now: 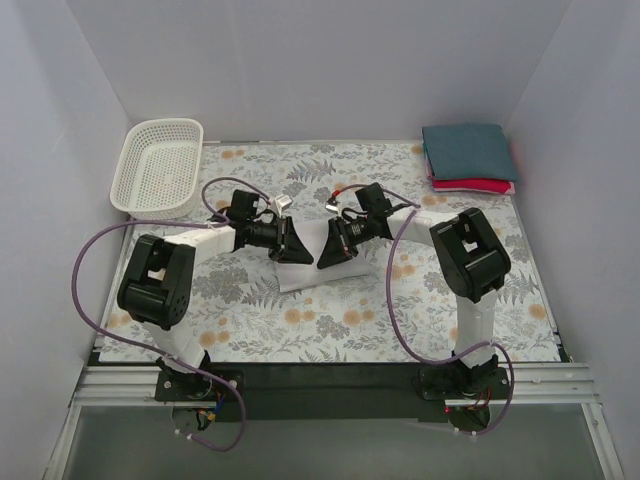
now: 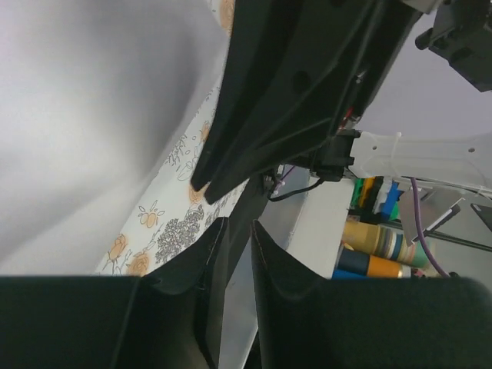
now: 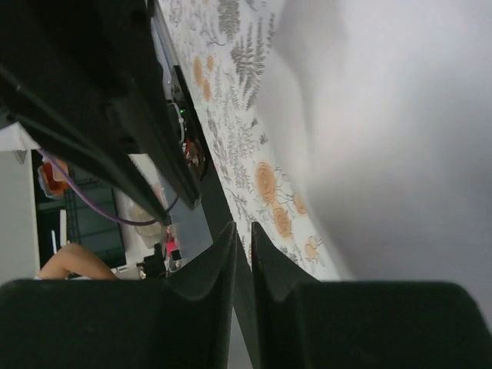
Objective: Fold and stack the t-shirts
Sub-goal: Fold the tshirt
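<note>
The white t-shirt [image 1: 298,277] lies bunched at the middle of the table, partly hidden under both grippers. My left gripper [image 1: 291,246] and right gripper [image 1: 334,247] face each other just above it, almost touching. In the left wrist view the left gripper [image 2: 238,224] has its jaws nearly together, with nothing between them and the white t-shirt [image 2: 77,115] filling the left side. In the right wrist view the right gripper [image 3: 241,227] is just as narrow beside the white t-shirt [image 3: 400,115]. A folded teal shirt [image 1: 468,150] rests on a red one [image 1: 482,186] at the back right.
A white mesh basket [image 1: 158,165] stands at the back left corner. The floral table cloth [image 1: 350,310] covers the table up to its dark front edge. Purple cables loop from both arms. White walls close in three sides.
</note>
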`<state>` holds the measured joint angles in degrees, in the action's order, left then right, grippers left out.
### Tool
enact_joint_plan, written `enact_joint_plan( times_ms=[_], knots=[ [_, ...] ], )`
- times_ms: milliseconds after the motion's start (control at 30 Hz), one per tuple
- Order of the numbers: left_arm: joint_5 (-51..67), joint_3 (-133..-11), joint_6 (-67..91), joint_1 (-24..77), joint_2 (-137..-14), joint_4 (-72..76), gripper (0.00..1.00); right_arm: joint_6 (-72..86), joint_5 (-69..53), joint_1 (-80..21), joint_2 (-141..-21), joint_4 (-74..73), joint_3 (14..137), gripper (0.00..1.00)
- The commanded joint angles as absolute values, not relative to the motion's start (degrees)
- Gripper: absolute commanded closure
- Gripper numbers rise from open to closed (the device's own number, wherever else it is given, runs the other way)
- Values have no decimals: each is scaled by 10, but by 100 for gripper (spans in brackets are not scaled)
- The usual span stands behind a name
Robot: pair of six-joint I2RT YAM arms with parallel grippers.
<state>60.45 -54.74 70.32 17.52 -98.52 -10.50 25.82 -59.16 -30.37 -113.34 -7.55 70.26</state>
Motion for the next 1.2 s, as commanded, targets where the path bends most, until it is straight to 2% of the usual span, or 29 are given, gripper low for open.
enact_joint_plan(
  times_ms=[0,333,533,733,900,1033,1167],
  knots=[
    [591,-534,748,188,-1025,-58,84,285,-599,-295,-1177,-40,677,82],
    [514,-521,668,150,-1125,-133,85,250,-555,-285,-1249,-39,634,87],
    [486,-579,524,134,-1134,-267,88,242,-572,-259,-1170,-40,581,86],
    [575,-586,418,109,-1065,-329,86,215,-569,-230,-1050,-42,518,82],
    [609,-607,408,112,-1000,-349,82,206,-602,-221,-988,-55,552,80],
    [666,-592,439,120,-998,-337,80,205,-598,-232,-1019,-53,566,80],
    [650,-563,446,120,-1028,-322,80,186,-593,-242,-1085,-53,565,82]
  ],
)
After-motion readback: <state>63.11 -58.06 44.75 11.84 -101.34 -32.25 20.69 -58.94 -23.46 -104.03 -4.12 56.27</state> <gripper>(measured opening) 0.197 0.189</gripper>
